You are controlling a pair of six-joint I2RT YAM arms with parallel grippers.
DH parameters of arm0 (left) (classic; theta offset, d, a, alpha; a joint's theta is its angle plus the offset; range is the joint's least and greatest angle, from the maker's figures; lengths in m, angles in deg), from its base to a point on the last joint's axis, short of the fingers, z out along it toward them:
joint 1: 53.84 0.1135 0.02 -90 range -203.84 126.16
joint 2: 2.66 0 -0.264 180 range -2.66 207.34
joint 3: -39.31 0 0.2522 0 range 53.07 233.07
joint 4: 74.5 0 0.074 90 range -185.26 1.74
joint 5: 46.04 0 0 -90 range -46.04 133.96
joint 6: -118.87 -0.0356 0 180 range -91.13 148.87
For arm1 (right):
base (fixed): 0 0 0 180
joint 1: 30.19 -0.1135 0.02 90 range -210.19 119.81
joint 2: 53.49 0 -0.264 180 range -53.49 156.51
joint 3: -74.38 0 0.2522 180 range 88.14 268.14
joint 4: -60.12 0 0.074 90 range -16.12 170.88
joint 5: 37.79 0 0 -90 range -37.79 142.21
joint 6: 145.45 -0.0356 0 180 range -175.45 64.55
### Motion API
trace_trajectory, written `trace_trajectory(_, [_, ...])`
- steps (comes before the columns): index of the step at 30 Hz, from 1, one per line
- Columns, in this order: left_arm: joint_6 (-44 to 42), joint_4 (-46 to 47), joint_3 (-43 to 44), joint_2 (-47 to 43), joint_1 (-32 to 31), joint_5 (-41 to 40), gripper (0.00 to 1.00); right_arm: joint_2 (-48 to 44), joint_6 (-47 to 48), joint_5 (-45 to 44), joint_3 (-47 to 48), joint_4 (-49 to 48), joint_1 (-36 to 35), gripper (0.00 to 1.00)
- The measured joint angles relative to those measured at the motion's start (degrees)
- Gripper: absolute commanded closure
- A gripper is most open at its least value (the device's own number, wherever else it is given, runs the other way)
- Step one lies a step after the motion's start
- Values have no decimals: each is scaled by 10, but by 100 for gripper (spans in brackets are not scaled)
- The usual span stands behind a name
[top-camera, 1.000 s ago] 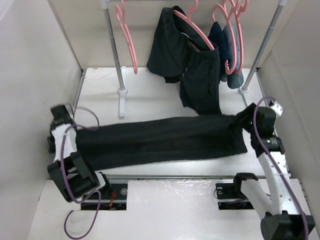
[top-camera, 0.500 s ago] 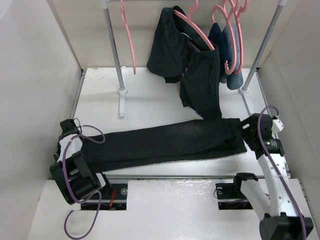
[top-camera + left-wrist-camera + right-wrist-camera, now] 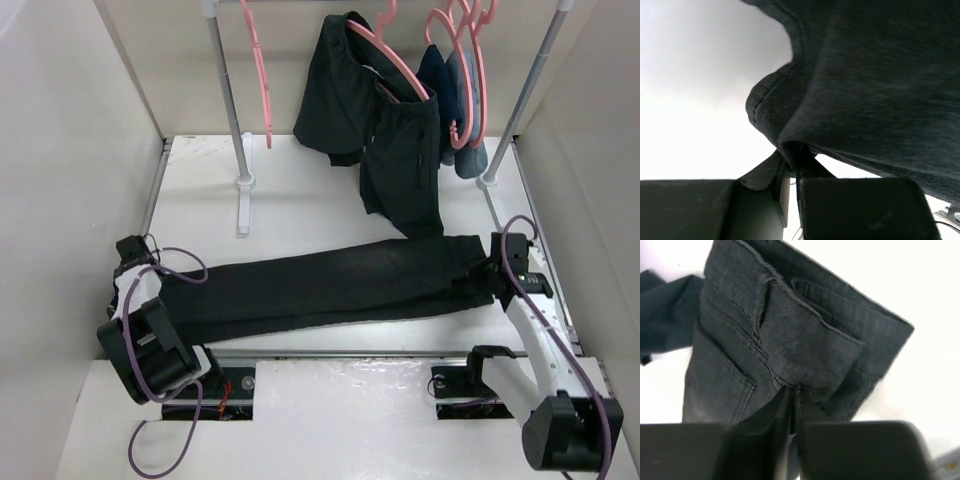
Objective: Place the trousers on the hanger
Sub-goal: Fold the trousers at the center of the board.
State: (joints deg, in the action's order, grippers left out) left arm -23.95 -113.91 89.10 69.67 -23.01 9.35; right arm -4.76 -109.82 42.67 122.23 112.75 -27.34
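The black trousers [image 3: 330,285] lie stretched across the table, legs to the left and waist to the right. My left gripper [image 3: 157,283] is shut on the leg end; the left wrist view shows the hem [image 3: 875,75] pinched at its fingertips [image 3: 793,161]. At the right end my right gripper [image 3: 489,274] is shut on the waist. In the right wrist view the waistband cloth [image 3: 790,330] is gathered between its closed fingers [image 3: 793,391]. An empty pink hanger [image 3: 258,75] hangs on the rail at the back left, apart from both grippers.
A shorter black garment [image 3: 385,140] hangs on another pink hanger [image 3: 395,62] over the table's back middle, its hem almost reaching the trousers. More pink hangers with blue clothes [image 3: 460,90] hang at the right. Rack posts [image 3: 232,110] [image 3: 518,110] stand behind; side walls close in.
My right gripper came down onto the waist end and shut on it. The left arm drew the leg end a little nearer, and the trousers shifted slightly.
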Motion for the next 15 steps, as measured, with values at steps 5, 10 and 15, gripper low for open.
trace_trajectory(5, [4,-12,56,26,17,25,100,107,16,-21,37,-25,0,100])
trace_trajectory(10, [10,-29,118,40,21,53,100,159,72,-8,98,-46,-3,100])
trace_trajectory(15, [20,-53,181,47,20,82,100,80,140,14,142,-77,-4,100])
